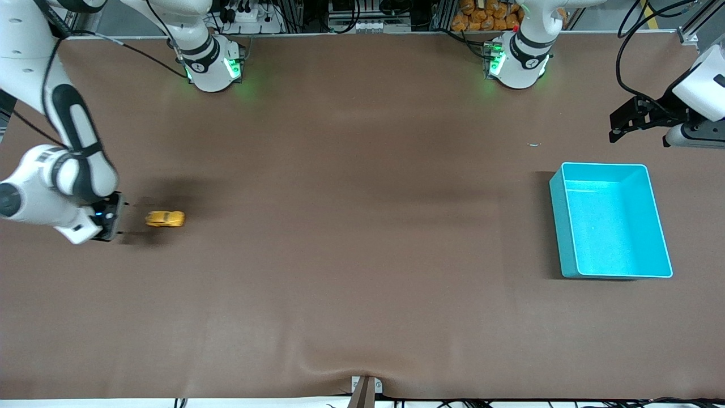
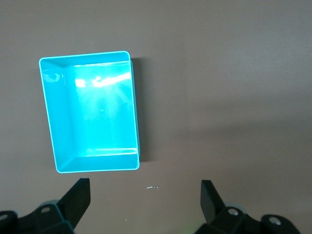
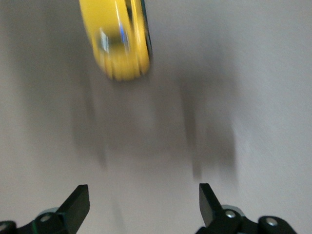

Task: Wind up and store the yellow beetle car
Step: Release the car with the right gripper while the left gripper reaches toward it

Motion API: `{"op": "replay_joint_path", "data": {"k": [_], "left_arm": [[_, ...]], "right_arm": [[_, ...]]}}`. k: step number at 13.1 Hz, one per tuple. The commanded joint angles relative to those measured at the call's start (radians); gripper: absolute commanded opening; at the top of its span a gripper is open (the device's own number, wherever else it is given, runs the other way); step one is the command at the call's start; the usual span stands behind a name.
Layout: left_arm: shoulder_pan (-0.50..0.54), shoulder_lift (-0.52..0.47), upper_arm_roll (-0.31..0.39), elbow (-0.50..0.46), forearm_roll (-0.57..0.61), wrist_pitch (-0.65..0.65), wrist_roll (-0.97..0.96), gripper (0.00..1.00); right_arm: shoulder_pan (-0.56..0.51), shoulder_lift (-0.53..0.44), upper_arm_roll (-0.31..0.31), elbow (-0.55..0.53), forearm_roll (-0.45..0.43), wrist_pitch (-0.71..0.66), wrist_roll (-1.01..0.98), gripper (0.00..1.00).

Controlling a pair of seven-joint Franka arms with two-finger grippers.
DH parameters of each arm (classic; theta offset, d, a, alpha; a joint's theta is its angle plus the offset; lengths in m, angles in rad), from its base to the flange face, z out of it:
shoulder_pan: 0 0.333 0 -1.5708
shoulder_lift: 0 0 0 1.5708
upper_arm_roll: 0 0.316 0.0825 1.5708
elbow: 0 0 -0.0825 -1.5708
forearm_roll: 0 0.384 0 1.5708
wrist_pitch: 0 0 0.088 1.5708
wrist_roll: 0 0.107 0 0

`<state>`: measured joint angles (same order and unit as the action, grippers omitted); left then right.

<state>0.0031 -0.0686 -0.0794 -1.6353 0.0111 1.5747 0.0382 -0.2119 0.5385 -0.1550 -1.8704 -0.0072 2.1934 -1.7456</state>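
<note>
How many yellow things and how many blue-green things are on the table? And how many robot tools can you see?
Yellow: 1, the toy car, on the table at the right arm's end.
Blue-green: 1, the bin, at the left arm's end.
Tools: 2, the right tool open beside the toy car, and the left tool open, up beside the bin.
Total: 4.

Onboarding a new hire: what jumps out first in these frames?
The teal bin, bright against the brown table at the left arm's end, with nothing in it. Next, the tiny yellow beetle car on the table at the right arm's end, just ahead of the open right hand. The left hand waits open above the bin.
</note>
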Motion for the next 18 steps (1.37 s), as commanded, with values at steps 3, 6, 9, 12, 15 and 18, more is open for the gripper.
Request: {"op": "replay_joint_path", "data": {"k": [3, 6, 9, 12, 15, 18], "left_arm": [[0.006, 0.001, 0.000, 0.008, -0.008, -0.005, 0.016, 1.00], [0.009, 0.010, 0.003, 0.008, -0.008, -0.005, 0.017, 1.00], [0.009, 0.038, 0.006, 0.009, -0.008, -0.005, 0.011, 1.00], [0.003, 0.075, 0.004, 0.012, -0.003, -0.002, -0.024, 1.00], [-0.002, 0.110, -0.003, -0.021, -0.007, -0.002, -0.169, 1.00], [-0.014, 0.113, -0.022, -0.139, -0.014, 0.040, -0.479, 1.00]], "right_arm": [[-0.076, 0.009, 0.017, 0.108, 0.021, -0.133, -0.017, 1.00], [-0.084, -0.002, 0.017, 0.167, 0.106, -0.213, -0.012, 1.00], [-0.084, -0.003, 0.017, 0.259, 0.150, -0.311, 0.052, 1.00], [-0.067, -0.018, 0.022, 0.322, 0.179, -0.356, 0.208, 1.00], [-0.044, -0.020, 0.022, 0.404, 0.211, -0.454, 0.401, 1.00], [0.023, -0.054, 0.023, 0.519, 0.233, -0.523, 0.655, 1.00]]}}
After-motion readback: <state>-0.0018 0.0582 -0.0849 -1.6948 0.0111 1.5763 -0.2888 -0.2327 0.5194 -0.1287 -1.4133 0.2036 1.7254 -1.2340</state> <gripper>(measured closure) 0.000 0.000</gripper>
